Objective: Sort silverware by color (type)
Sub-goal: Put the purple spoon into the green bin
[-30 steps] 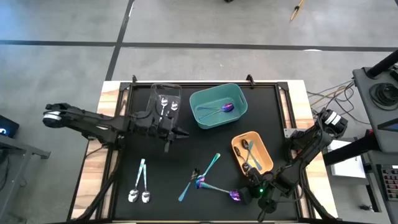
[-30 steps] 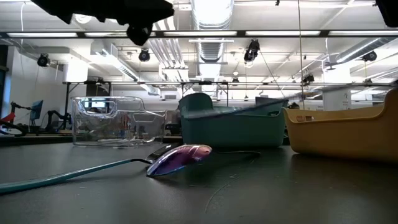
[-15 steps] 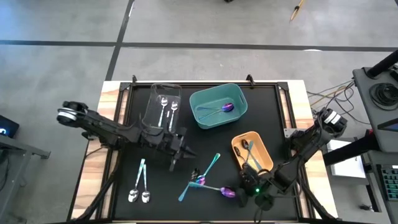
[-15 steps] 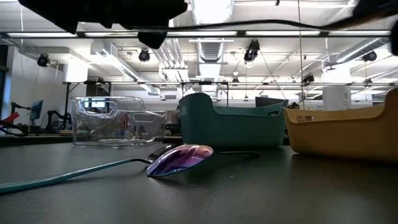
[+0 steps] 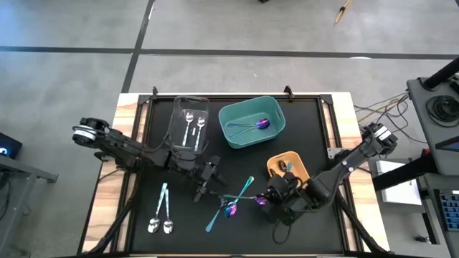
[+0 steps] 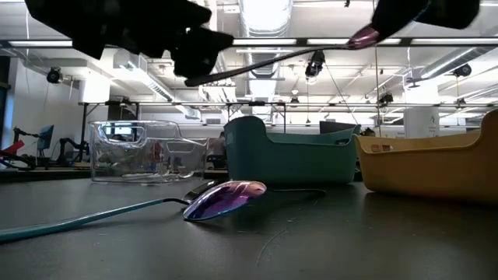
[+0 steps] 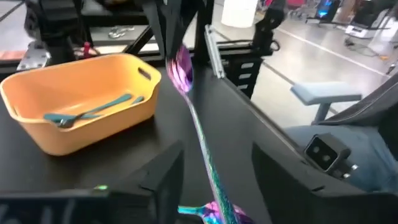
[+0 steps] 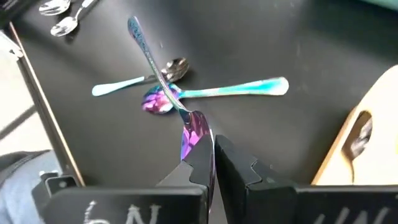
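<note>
Landmark: orange bin [image 5: 290, 175]

Right gripper [image 5: 267, 198], just beside the orange bin on the side away from the teal bin [image 5: 252, 122], is pressed together on the bowl of an iridescent purple spoon [image 8: 163, 85]. The spoon is held off the mat; its handle points away from the orange bin toward the left gripper [image 5: 212, 185].

Left gripper: fingers spread, handle end of the held spoon running between them in the left wrist view. No contact visible yet.

On the mat below, between the two grippers: another purple-bowled spoon [image 6: 226, 197] with a teal handle, crossed with more utensils. Two silver spoons [image 5: 161, 223] lie well apart from the orange bin, past the left gripper. Clear bin [image 5: 188, 125] holds silver spoons; the teal bin holds a purple spoon; the orange bin holds teal-handled pieces.

Judgement: step in hand looks like a handover of the purple spoon, right to left, for the teal bin.

To do it well:
- centre the handle between the left fingers before closing
- close left fully, confirm hold, only then release right
- keep the spoon clear of the crossed pile below
- the handle is thin and smooth, so a pinch near its tip may let it pivot; grip further in
</note>
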Controlling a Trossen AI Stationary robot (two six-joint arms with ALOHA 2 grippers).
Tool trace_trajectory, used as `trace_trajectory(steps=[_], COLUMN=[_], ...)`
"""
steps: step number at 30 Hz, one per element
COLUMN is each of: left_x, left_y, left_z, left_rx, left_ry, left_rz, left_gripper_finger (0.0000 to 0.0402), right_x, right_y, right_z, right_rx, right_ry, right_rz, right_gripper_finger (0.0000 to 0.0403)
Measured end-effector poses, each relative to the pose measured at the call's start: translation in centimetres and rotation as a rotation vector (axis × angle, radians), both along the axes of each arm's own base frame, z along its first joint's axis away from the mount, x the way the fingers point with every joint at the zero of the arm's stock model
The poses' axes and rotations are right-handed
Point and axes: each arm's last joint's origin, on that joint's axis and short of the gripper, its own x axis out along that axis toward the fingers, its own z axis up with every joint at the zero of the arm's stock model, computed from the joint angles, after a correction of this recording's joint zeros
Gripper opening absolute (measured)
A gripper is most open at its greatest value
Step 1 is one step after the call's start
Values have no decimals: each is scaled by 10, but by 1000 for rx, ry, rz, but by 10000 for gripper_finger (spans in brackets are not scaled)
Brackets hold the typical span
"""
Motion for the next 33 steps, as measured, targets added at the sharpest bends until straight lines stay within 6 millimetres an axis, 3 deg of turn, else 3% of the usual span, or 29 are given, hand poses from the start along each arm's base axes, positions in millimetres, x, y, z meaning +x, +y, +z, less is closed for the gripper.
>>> trace_trajectory(steps=[7, 26, 30, 33], left_x=[3, 38, 40, 40], left_y=[1, -6, -6, -5], left_z=[-8, -37, -37, -37], left_rx=[21, 5, 7, 24], left_ry=[24, 150, 157, 156], left_rz=[53, 89, 96, 147], left_gripper_finger=[214, 196, 163, 90], right_x=[14, 28, 29, 30], right_y=[-11, -34, -35, -38], right_z=[11, 12, 12, 12], right_rx=[-70, -202, -233, -272], right_ry=[32, 71, 79, 83], right_rz=[63, 172, 207, 229], right_gripper_finger=[8, 8, 8, 8])
